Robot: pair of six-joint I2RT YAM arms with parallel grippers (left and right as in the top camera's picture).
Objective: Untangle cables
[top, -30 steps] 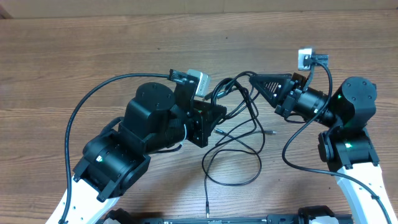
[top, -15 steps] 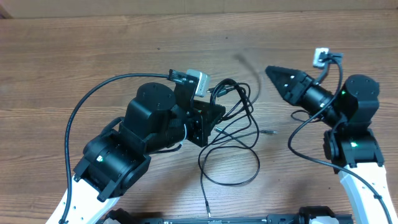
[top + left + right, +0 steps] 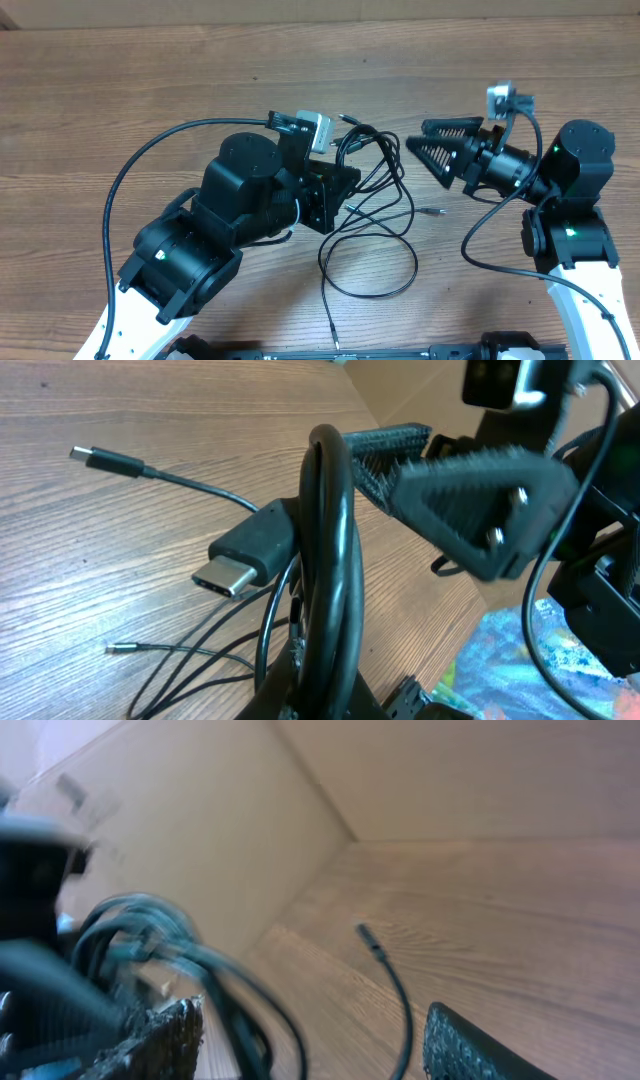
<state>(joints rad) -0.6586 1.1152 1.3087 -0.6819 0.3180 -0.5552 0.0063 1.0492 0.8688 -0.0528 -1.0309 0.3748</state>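
Start at the left gripper (image 3: 340,186). Its jaws are fully closed on a bunch of the thin black flexible cables (image 3: 330,560), holding that bunch above the brown wooden table (image 3: 150,90). Treat this grip as a probable anchor, so the other arm can draw strands away.

Inspect the cables next. Several cords arch up out of the clamp in tight overlapping loops. One ends in a black flat-mouthed plug (image 3: 245,555), another in a small metal-tipped plug (image 3: 95,456) lying on the wood. Looser loops trail from the table's middle toward its near edge.

At the right, the right gripper (image 3: 414,136) has its jaws wide apart and holds nothing. It sits just beside the raised bunch, apparently positioned to pick a strand.
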